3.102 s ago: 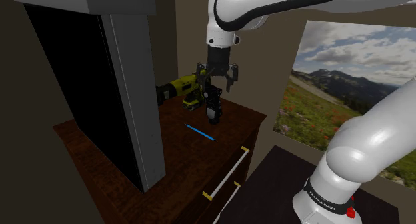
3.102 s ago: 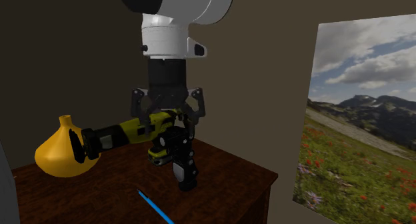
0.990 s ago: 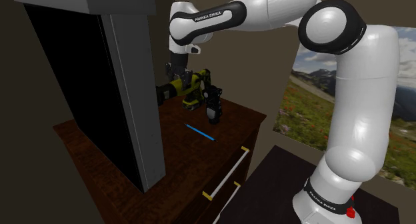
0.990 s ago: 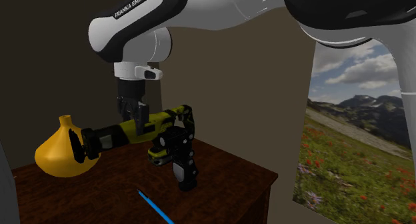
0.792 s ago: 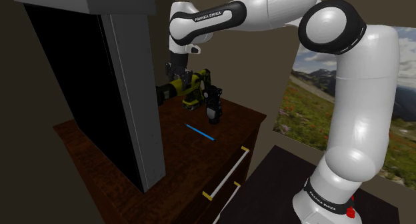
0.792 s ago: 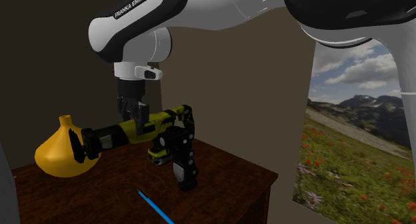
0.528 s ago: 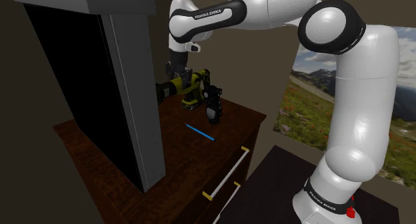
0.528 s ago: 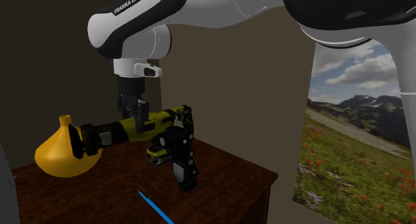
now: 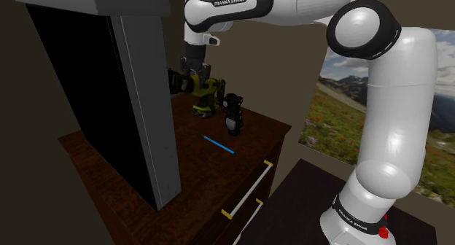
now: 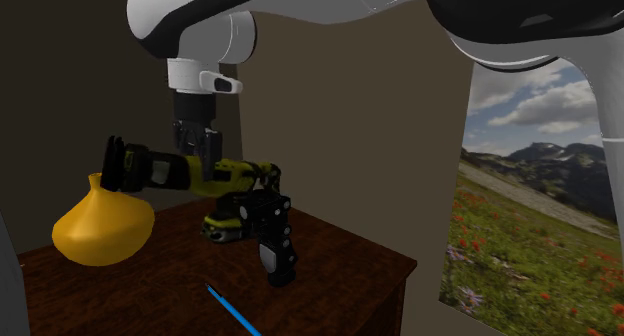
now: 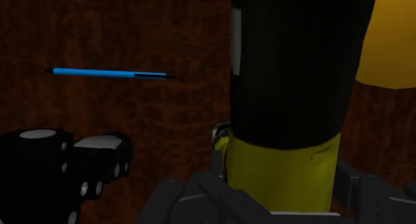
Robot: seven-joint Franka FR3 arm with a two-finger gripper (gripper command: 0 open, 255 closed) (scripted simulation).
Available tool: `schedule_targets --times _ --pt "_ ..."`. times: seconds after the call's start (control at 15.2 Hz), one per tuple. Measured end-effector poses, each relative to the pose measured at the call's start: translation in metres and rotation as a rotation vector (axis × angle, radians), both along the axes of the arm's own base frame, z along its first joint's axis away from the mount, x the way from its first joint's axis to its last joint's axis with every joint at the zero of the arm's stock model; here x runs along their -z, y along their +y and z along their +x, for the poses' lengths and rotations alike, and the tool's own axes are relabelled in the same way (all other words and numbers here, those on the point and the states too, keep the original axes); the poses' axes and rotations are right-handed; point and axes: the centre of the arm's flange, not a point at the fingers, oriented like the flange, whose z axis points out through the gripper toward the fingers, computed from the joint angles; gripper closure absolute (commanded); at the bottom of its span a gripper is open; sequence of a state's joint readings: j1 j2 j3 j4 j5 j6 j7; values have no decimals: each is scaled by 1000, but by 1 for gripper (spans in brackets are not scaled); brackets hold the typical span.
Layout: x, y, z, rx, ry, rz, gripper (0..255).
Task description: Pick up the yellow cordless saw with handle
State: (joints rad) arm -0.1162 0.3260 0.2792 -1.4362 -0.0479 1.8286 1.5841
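At the second exterior view's left, the yellow vase (image 10: pixel 100 229) sits on the dresser (image 10: pixel 345 259). The black nose of the yellow cordless saw (image 10: pixel 238 172) crosses just over its neck, and you cannot tell whether the two touch.

Move right and you reach the gripper (image 10: pixel 197 154), which comes straight down from above. It is clenched on the saw's barrel, about where the black front meets the yellow body. In the wrist view the barrel runs up between the two fingers and they clasp its yellow part, so you can count the grasp as made.

Further right, the saw is tilted: its nose is high and the body slopes down to the black handle and battery block. The foot of that block looks to be on the wood or barely off it, so judge the lift as only begun. What is left is to raise the whole tool until that foot is plainly clear of the top.

The blue pen (image 10: pixel 228 311) lies flat in front of the handle, apart from it. At the far right the landscape picture (image 10: pixel 540 184) hangs on the wall, well out of the way.
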Motion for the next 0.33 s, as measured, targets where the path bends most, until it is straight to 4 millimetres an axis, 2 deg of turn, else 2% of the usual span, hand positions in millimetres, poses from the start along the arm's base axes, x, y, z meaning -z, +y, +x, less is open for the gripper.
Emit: schedule_targets --times 0.33 --pt "-25 0 0 0 0 0 255"
